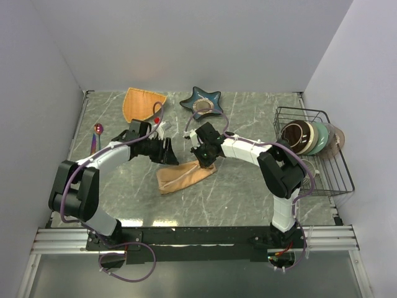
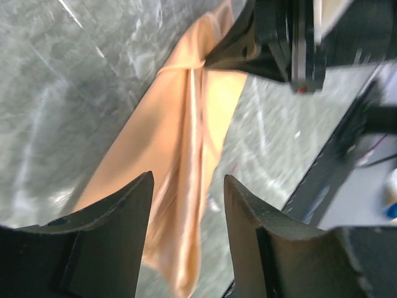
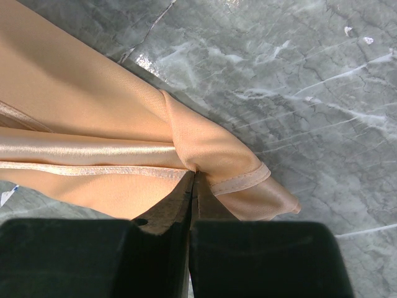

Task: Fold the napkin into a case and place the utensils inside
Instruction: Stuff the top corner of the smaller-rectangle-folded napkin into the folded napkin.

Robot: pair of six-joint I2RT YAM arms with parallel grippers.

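The napkin (image 1: 181, 176) lies as a long creased peach strip on the marble table, between the two arms. My right gripper (image 1: 203, 162) is at the strip's far right end and is shut on a gathered fold of the napkin (image 3: 93, 118), with the hem bunched around its tips (image 3: 194, 174). My left gripper (image 1: 169, 153) hovers over the strip's left part, open. The satin (image 2: 186, 112) runs beneath the gap (image 2: 188, 189) without touching either finger. The right gripper (image 2: 248, 49) shows there, pinching the cloth. A purple-pink spoon (image 1: 97, 130) of the utensils lies at the far left.
A rigid orange fan-shaped dish (image 1: 141, 103) and a dark blue star-shaped dish (image 1: 201, 101) sit at the back. A wire basket (image 1: 340, 162) holding bowls stands at the right. A small red object (image 1: 157, 119) lies behind the left gripper.
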